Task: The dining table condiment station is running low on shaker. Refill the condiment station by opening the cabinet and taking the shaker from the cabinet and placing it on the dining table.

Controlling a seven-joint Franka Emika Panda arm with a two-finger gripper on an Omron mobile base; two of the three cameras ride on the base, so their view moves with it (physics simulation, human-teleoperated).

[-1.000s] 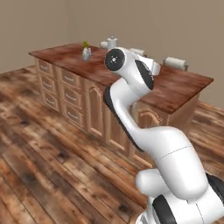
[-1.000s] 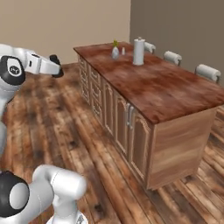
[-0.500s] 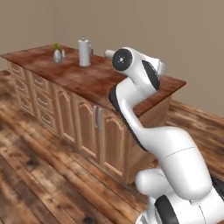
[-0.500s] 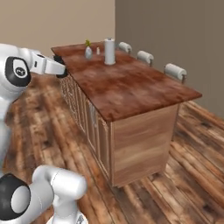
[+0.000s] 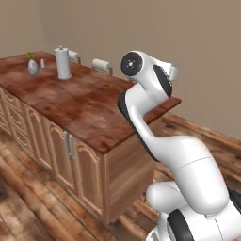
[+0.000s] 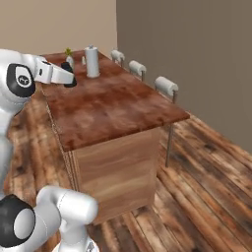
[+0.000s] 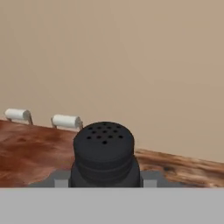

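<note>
1. Holding black shaker (image 7: 103, 151) betw. its fingers, the gripper (image 6: 70, 78) is clamped on it.
2. Gripper is hovering by the dining table (image 6: 118, 106), well short of the paper-towel roll (image 6: 92, 61) and vase (image 5: 32, 67).

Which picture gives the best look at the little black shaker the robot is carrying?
The hand view: the black shaker sits close up, its perforated top plain, between the gripper's fingers. The right base view shows it as a small dark lump at the arm's end.
</note>
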